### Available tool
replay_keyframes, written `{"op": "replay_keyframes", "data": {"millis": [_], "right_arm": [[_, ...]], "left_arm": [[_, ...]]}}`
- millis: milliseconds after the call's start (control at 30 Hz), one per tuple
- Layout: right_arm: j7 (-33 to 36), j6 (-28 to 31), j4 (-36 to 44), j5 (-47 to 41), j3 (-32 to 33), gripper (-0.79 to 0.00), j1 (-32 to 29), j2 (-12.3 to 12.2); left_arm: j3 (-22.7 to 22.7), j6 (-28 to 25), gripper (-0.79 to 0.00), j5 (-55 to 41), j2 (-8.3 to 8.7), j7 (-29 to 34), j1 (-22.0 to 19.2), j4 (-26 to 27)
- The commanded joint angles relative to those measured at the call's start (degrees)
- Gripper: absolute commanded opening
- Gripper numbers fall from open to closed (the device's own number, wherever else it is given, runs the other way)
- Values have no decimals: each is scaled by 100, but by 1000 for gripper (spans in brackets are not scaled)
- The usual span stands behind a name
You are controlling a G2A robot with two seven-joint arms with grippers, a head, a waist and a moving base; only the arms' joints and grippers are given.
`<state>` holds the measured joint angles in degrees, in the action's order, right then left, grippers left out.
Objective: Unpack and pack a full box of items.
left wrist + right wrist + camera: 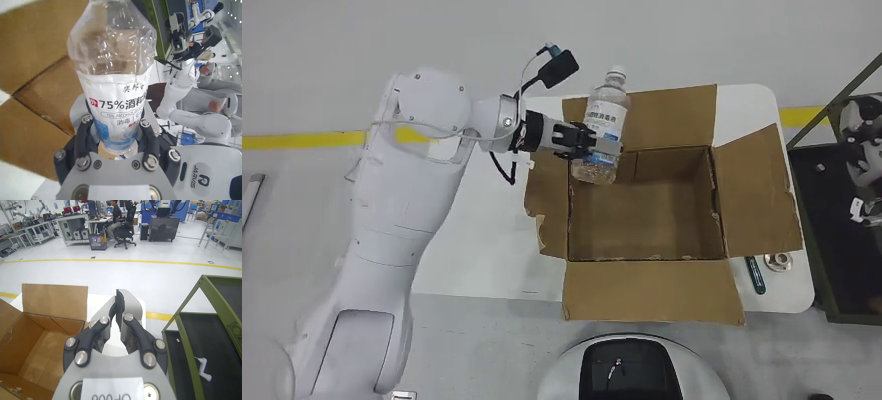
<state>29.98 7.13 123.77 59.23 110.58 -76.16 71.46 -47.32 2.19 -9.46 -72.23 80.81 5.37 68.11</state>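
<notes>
The clear bottle (606, 110) is held by the left gripper (115, 121), whose fingers are closed on its labelled lower part, above the far left corner of the open cardboard box (647, 215). No item is seen inside the box, so the unpacking is judged nearly finished, or the packing only begun. The right gripper (118, 306) is closed on nothing, near the green cart.
</notes>
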Motion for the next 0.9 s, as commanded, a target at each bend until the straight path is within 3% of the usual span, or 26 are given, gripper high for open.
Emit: {"op": "replay_keyframes", "data": {"millis": [0,600,767,867], "right_arm": [[-6,-3,-1,-10,9,-785,-21,-8],[-35,-85,-133,8,-119,-785,22,-91],[-56,-111,-167,15,-213,-785,67,-110],[-61,-124,-171,-4,-228,-785,78,-122]], "left_arm": [[257,15,-785,-94,-80,33,-3,-160],[332,30,-785,-102,-105,52,-15,-235],[338,182,-785,-334,-127,-498,352,-63],[539,540,-785,-259,-187,-735,443,105]]}}
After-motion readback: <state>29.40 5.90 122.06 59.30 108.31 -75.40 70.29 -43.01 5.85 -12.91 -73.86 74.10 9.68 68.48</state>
